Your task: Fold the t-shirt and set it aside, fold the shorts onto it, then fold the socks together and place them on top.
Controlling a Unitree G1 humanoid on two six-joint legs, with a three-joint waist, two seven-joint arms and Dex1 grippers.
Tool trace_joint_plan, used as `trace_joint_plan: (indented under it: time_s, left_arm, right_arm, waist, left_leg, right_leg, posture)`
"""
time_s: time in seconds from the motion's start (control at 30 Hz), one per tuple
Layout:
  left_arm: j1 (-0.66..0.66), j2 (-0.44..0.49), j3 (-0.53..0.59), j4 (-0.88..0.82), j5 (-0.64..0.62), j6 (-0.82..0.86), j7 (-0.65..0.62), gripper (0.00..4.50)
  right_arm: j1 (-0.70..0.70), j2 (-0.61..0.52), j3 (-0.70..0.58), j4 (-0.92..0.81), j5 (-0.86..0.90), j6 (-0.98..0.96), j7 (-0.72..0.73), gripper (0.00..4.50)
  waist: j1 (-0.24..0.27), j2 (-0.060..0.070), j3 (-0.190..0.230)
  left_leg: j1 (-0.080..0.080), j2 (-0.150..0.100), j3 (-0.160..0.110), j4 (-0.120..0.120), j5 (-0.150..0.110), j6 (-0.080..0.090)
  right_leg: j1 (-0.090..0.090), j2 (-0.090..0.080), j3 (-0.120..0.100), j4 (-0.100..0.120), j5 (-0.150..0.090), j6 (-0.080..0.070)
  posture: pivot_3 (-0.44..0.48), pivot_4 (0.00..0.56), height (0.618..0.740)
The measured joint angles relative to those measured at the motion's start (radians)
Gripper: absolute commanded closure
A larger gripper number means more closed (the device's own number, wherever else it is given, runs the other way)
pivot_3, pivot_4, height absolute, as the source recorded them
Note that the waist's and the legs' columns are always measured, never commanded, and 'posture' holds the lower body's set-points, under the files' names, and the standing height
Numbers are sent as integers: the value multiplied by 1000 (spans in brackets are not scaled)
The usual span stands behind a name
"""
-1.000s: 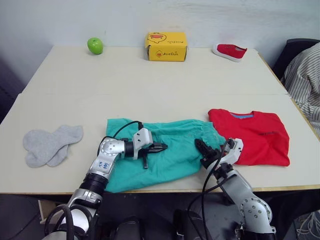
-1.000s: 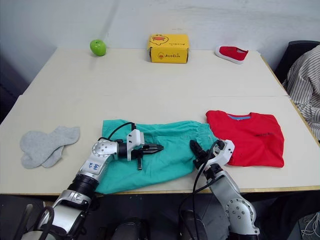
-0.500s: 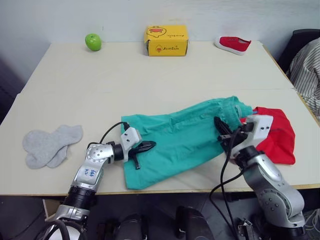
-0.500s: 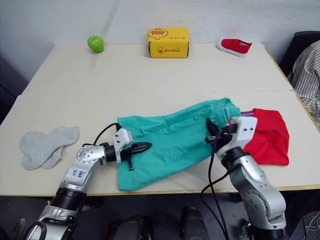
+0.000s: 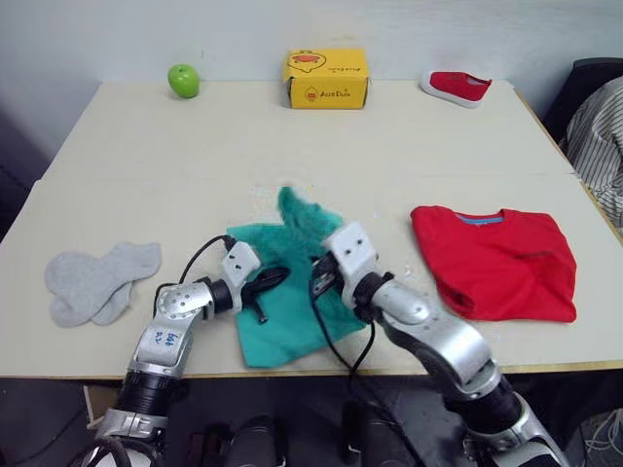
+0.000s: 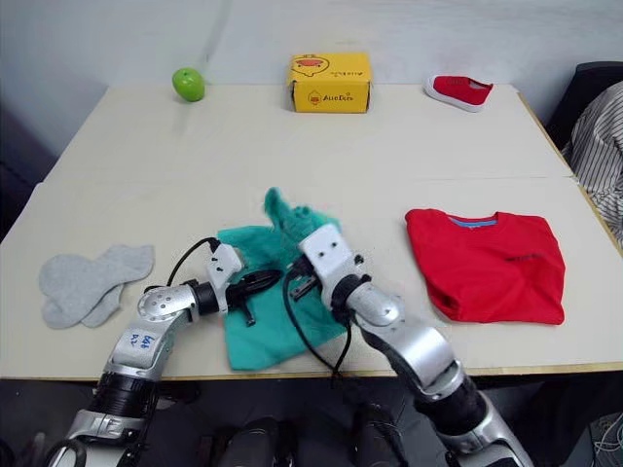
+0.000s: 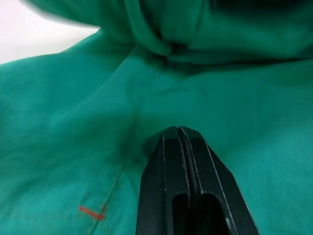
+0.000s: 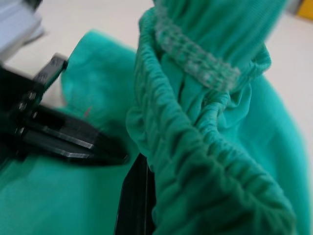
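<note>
The right tool pinches the soft teal shorts' gathered waistband, bunched upward near the desk's front edge, while the closed left tool presses them flat.

A pale wooden table made of two boards carries three bystanders along its far edge: a green apple at the far left, a yellow cardboard box with a red logo near the middle, and a small red shoe at the far right. Beyond the table's right edge sits a dark chair with striped fabric draped beside it.
</note>
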Motion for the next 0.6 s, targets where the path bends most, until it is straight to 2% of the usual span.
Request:
trace_joint_plan:
  time_s: [0.07,0.17,0.23,0.3,0.4,0.5,0.57,0.6]
  left_arm:
    - [10,2,12,-11,-9,17,12,4500]
    - [25,5,29,-27,-17,31,24,4500]
    - [28,5,35,-28,-22,33,30,4500]
    - [33,6,46,-30,-30,37,37,4500]
    - [46,14,107,-46,-81,77,51,4500]
    - [75,43,201,-87,-160,128,49,4500]
    - [98,79,254,-123,-224,162,23,4500]
    - [116,108,287,-144,-257,178,4,4500]
  right_arm:
    - [0,17,14,14,-18,0,25,4476]
    - [1,49,7,18,-12,10,69,3723]
    - [1,69,-2,18,20,20,129,2947]
    - [0,67,-12,19,57,30,188,2354]
    - [-4,35,-95,14,228,114,357,1270]
    - [-6,-46,-187,-25,425,190,535,182]
    - [-8,-110,-242,-42,523,201,659,248]
    - [-10,-155,-272,-37,550,195,725,461]
  waist:
    - [0,0,0]
    - [-3,0,0]
    - [-3,0,0]
    - [-2,0,0]
    - [-1,-1,1]
    - [-1,-2,1]
    - [0,-3,2]
    - [0,-3,2]
  left_leg:
    - [0,0,0,0,0,0]
    - [0,1,0,0,0,-1]
    - [0,2,0,0,0,-1]
    - [0,2,0,0,0,-1]
    - [0,2,-1,0,0,0]
    - [0,2,-1,0,0,0]
    - [0,2,-1,0,-1,1]
    - [0,1,-1,0,-1,1]
  right_leg:
    - [0,0,0,0,0,0]
    - [0,1,0,1,0,0]
    - [0,2,0,1,0,0]
    - [0,1,0,1,0,0]
    - [0,1,0,1,0,0]
    - [0,1,-1,0,0,0]
    - [0,0,-1,0,0,0]
    - [0,0,-1,-1,0,0]
  posture:
    - [0,150,740]
    - [0,150,740]
    - [0,150,740]
    - [0,150,740]
    - [0,150,740]
    - [0,150,740]
    - [0,150,740]
    - [0,150,740]
